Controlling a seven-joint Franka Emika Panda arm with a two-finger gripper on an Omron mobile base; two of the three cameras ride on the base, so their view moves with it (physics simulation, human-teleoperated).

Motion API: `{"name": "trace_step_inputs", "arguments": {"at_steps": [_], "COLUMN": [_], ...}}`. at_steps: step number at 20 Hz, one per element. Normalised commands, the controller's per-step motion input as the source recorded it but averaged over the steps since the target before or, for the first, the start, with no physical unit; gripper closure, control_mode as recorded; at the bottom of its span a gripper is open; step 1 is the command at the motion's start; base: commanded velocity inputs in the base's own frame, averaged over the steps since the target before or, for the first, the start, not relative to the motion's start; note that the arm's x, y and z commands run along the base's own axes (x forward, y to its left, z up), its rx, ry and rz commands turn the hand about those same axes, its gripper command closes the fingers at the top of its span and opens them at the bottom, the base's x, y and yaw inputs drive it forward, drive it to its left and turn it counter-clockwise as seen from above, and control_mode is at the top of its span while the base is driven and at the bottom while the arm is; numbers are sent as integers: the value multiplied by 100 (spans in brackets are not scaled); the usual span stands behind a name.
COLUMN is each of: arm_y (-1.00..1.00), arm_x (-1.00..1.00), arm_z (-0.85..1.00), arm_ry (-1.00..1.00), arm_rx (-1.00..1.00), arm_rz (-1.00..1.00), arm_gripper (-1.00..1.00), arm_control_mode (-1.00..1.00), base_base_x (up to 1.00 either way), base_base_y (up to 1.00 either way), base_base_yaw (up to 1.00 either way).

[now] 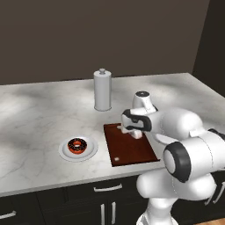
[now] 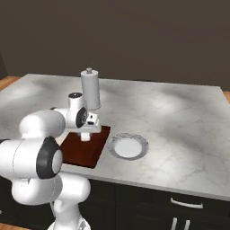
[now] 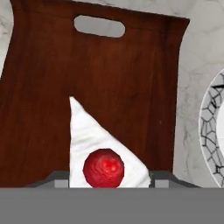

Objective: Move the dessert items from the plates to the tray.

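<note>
A white cake piece [image 3: 94, 140] with a red top sits between my fingertips, and my gripper [image 3: 109, 179] is shut on it right over the dark reddish-brown tray [image 3: 109, 78]. From the base cameras the gripper [image 1: 136, 131] [image 2: 85, 134] hangs low over the far half of the tray [image 1: 132, 151] [image 2: 85, 152]. The chocolate ring donut [image 1: 78, 145] lies on a white plate [image 1: 91, 151] left of the tray. The other white plate [image 2: 113, 144] [image 3: 212, 131] stands bare to the tray's right.
A tall grey canister [image 1: 102, 90] [image 2: 90, 89] stands on the marble counter just behind the tray. The counter's front edge [image 1: 66, 182] runs close in front of the plates, with dark cabinet drawers below.
</note>
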Motion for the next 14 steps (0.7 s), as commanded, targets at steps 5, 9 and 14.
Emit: {"name": "trace_step_inputs", "arguments": {"at_steps": [5, 9, 14], "arm_y": [28, 4, 0], "arm_x": [52, 52, 11], "arm_z": [0, 0, -17], "arm_ry": [3, 0, 0], "arm_rx": [0, 1, 0], "arm_rz": [-5, -5, -5], "arm_gripper": [100, 100, 100], "arm_control_mode": [-100, -100, -100], "base_base_x": [0, 0, 0], "base_base_y": [0, 0, 0], "base_base_yaw": [0, 0, 0]}}
